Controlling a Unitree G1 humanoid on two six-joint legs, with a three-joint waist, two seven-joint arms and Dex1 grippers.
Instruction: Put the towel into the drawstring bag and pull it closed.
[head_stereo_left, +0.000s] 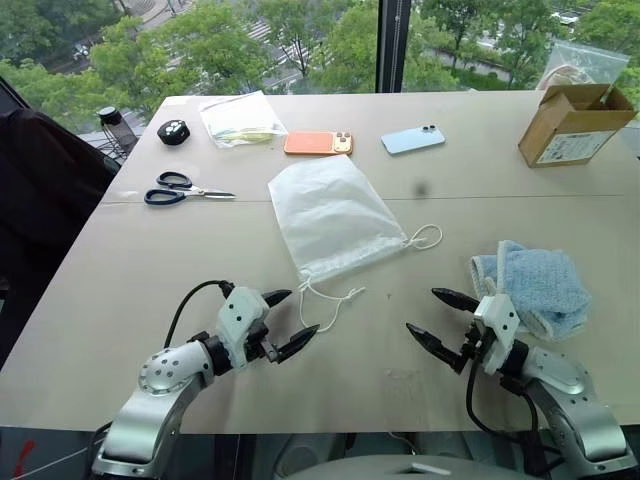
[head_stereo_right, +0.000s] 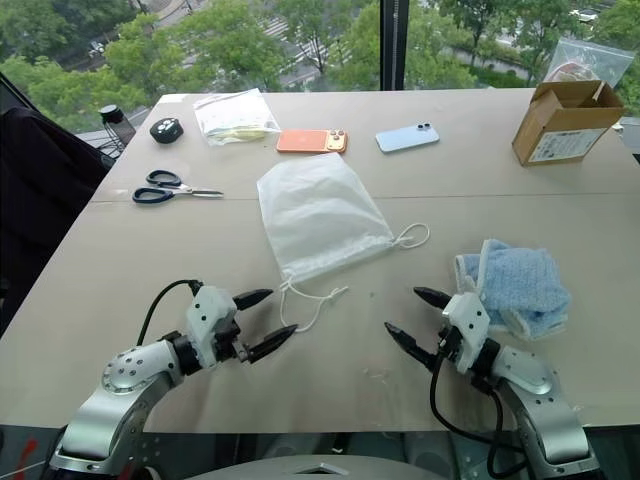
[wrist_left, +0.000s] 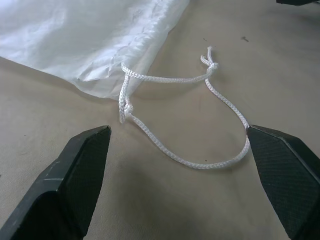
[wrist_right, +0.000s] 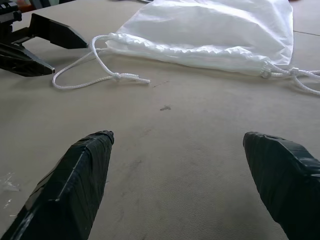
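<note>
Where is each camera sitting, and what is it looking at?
Head cameras: up high, looking down at the beige table, both arms, the translucent white drawstring bag and the fluffy light-blue towel.
Left wrist: behind the open left gripper, facing the bag's white cord.
Right wrist: behind the open right gripper, facing the bag's mouth and the left gripper.
All share the bag.

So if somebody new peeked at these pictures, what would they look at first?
Probably the white drawstring bag lying flat in the middle of the table, its cord loops trailing toward the robot. Next, the fluffy blue towel bunched on the right, just behind the open right gripper. The left gripper is open too, near the bag's cord.
</note>
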